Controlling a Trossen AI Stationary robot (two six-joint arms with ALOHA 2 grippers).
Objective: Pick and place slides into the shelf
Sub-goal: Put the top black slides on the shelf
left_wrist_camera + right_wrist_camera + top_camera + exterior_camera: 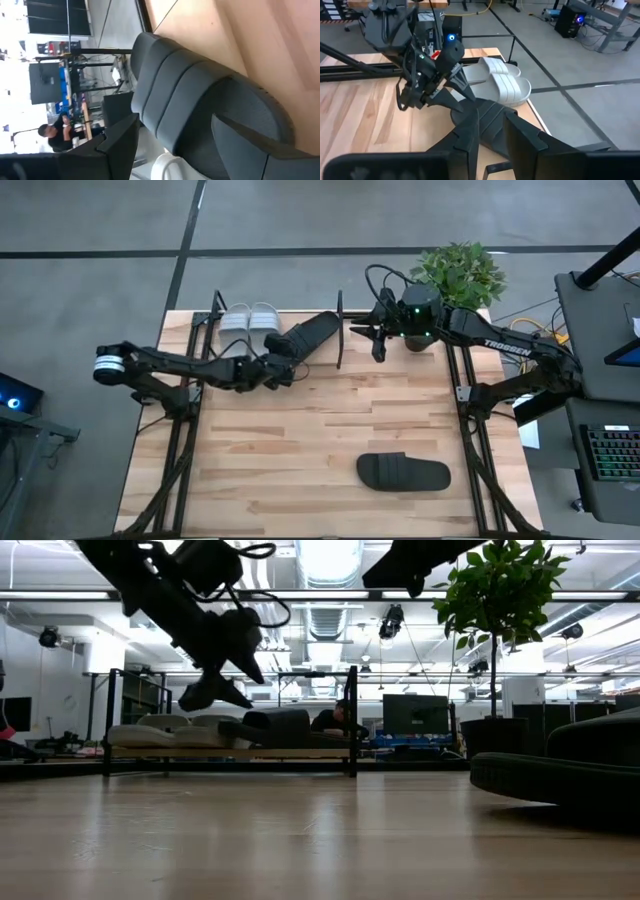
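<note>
The shelf (340, 330) stands along the table's far edge. A light pair of slides (250, 318) lies on it at the left. Beside them a black slide (312, 333) lies sole down, slanted across the shelf board. My left gripper (284, 362) is open at this slide's near end (200, 85), with a finger (117, 145) on either side of it. My right gripper (378, 345) hovers by the shelf's right end frame, open by a narrow gap with nothing in it (491, 125). A second black slide (403, 473) rests sole down on the table, near right. My left gripper comes at the black slide's near end (467, 107) slanting down from the table's left side. Its open fingers straddle that end. I cannot tell whether they touch the slide. The slide lies on the shelf.
A potted plant (460, 275) stands at the table's far right corner behind my right arm. The shelf's thin upright rods (352, 720) rise at both its ends. Bare wood (300, 450) stretches across the table's middle and near left.
</note>
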